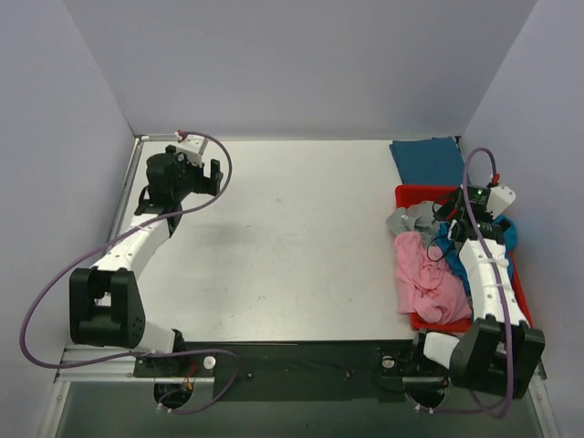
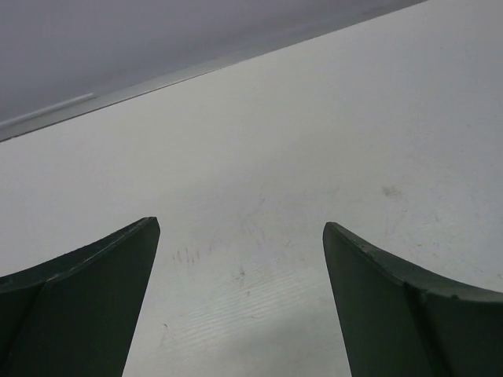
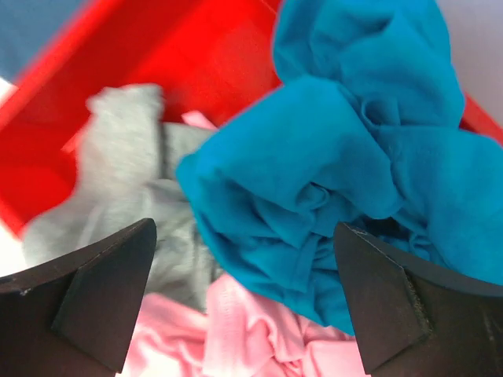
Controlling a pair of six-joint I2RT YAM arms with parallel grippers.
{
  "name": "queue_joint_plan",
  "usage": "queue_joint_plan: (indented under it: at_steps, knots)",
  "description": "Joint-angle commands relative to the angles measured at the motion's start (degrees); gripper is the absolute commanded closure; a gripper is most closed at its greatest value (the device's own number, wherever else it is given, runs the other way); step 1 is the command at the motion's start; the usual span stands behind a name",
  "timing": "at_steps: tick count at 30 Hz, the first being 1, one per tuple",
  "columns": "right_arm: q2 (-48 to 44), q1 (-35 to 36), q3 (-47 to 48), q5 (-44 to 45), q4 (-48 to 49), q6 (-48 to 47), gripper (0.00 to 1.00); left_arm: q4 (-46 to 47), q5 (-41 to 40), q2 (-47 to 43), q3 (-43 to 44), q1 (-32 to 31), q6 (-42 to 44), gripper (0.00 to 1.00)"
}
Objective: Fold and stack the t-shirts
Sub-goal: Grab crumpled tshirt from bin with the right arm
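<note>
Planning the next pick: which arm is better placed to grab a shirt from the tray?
Right. The right claw hangs open over the crumpled blue shirt in the red tray. The left claw, also open, is over the table, far from the tray.

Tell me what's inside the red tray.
Heaped in the red tray: pink t-shirt, grey t-shirt, teal t-shirt. The right arm and the heap hide anything beneath.

Four t-shirts are counted by colour. One pink shirt (image 1: 427,278), one grey shirt (image 1: 408,219) and one folded blue shirt (image 1: 427,161) are seen. One crumpled teal bundle (image 3: 346,157) is seen; whether it is a single shirt cannot be told. One red tray (image 1: 415,193) and two grippers are counted: the left gripper (image 2: 240,228) and the right gripper (image 3: 245,228).
</note>
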Motion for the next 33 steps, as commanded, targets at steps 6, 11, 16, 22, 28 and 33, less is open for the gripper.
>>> queue_joint_plan:
  at_steps: [6,11,16,22,28,33]
  knots:
    - [19.4,-6.6,6.7,1.4,-6.9,1.0,0.21,-27.8,11.5,-2.1,7.3,-2.1,4.7,0.04]
    - [22.3,-7.1,10.2,-0.5,-8.2,-1.3,0.90,-29.8,11.6,-1.1,7.7,-2.7,5.6,0.06]
    - [8.5,-5.7,9.8,6.2,-8.9,-3.8,1.00,-32.7,14.0,-1.5,8.9,-3.0,7.0,0.07]
    - [-6.9,1.3,21.8,2.7,-14.0,-9.4,1.00,-36.3,17.2,-0.5,13.6,-3.0,6.9,0.04]
    - [-8.2,21.1,44.2,-29.3,-11.4,-14.5,1.00,-36.4,14.4,-1.4,18.6,-2.0,3.9,0.04]
    - [10.1,49.3,68.4,-37.5,-18.3,-22.8,1.00,-34.3,10.8,-3.0,20.6,4.3,0.1,0.03]
